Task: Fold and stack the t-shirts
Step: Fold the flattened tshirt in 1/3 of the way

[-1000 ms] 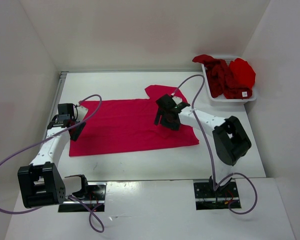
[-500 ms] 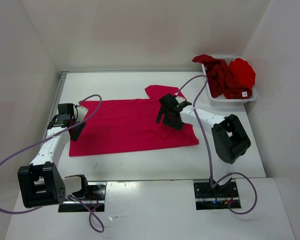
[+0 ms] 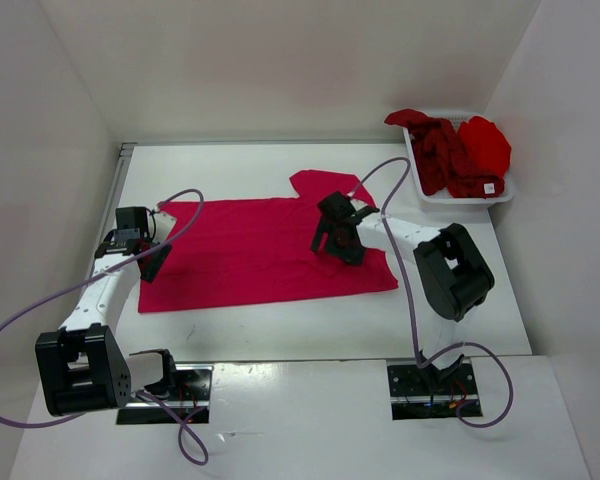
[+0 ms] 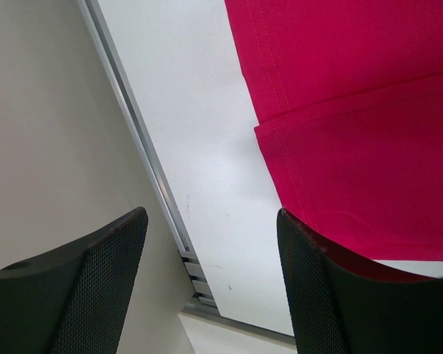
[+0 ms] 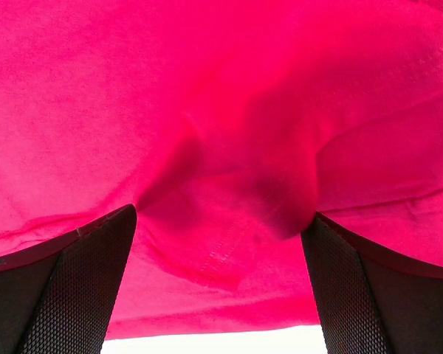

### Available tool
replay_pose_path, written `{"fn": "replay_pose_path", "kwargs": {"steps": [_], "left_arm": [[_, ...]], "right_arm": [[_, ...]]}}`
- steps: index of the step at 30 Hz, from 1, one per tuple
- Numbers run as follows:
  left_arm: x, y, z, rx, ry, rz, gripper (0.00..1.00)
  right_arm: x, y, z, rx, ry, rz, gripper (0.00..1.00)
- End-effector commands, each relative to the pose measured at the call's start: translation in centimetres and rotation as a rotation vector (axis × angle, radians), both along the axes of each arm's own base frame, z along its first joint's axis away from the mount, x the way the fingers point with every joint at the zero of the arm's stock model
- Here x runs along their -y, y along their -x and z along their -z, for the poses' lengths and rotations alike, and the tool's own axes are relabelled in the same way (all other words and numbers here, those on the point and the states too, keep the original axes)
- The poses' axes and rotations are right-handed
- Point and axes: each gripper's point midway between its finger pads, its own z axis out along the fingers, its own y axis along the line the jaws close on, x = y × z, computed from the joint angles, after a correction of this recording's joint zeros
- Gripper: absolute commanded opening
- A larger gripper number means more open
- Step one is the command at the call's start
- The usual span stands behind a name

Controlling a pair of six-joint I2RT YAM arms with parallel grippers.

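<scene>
**On hand: one t-shirt spread out, two in the basket**

Your right end effector [image 5: 220, 221] stands wide open over the pinkish-crimson t-shirt [image 3: 250, 255], whose smooth knit puckers between the mesh-textured fingers [image 5: 81, 280]. Your left end effector [image 4: 210, 221] is open and empty at that shirt's stitched left edge. The shirt lies flat on the white counter [image 3: 460, 300]. At far right, a white plastic basket [image 3: 416, 180] holds a crumpled dark maroon t-shirt [image 3: 438, 155] and a bright red t-shirt [image 3: 485, 145], with a small white tag [image 3: 488, 187] showing.

A white rectangular plastic basket [image 3: 432, 198] is sitting at the far right corner of the white flat tabletop [image 3: 280, 325].
</scene>
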Motion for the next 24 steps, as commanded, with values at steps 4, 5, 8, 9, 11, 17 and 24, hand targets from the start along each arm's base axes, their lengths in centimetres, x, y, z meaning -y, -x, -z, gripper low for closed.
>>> {"fn": "replay_pose_path", "kwargs": {"steps": [4,5,8,9,11,17,24], "left_arm": [[-0.1,-0.7,-1.2,0.037,-0.004,-0.007,0.78],[-0.1,-0.7,-1.2,0.037,-0.004,-0.007,0.78],[-0.1,-0.7,-1.2,0.037,-0.004,-0.007,0.78],[-0.1,-0.7,-1.2,0.037,-0.004,-0.007,0.78],[-0.1,-0.7,-1.2,0.037,-0.004,-0.007,0.78],[-0.3,-0.7,-1.3,0.033,-0.016,-0.006,0.78],[-0.3,-0.7,-1.3,0.033,-0.016,-0.006,0.78]], "right_arm": [[-1.6,-2.5,-0.8,0.066,-0.049,-0.012,0.95],[-1.8,-2.8,-1.2,0.075,-0.055,-0.012,0.95],[-2.3,-3.3,-1.0,0.081,-0.066,-0.025,0.95],[-2.6,-3.5,-1.0,0.079,-0.074,-0.029,0.95],[-3.0,-4.1,-1.6,0.100,-0.087,-0.030,0.95],[-5.0,-7.3,-4.5,0.192,-0.133,-0.048,0.95],[-6.5,-8.8,-4.2,0.204,-0.131,-0.072,0.95]]}}
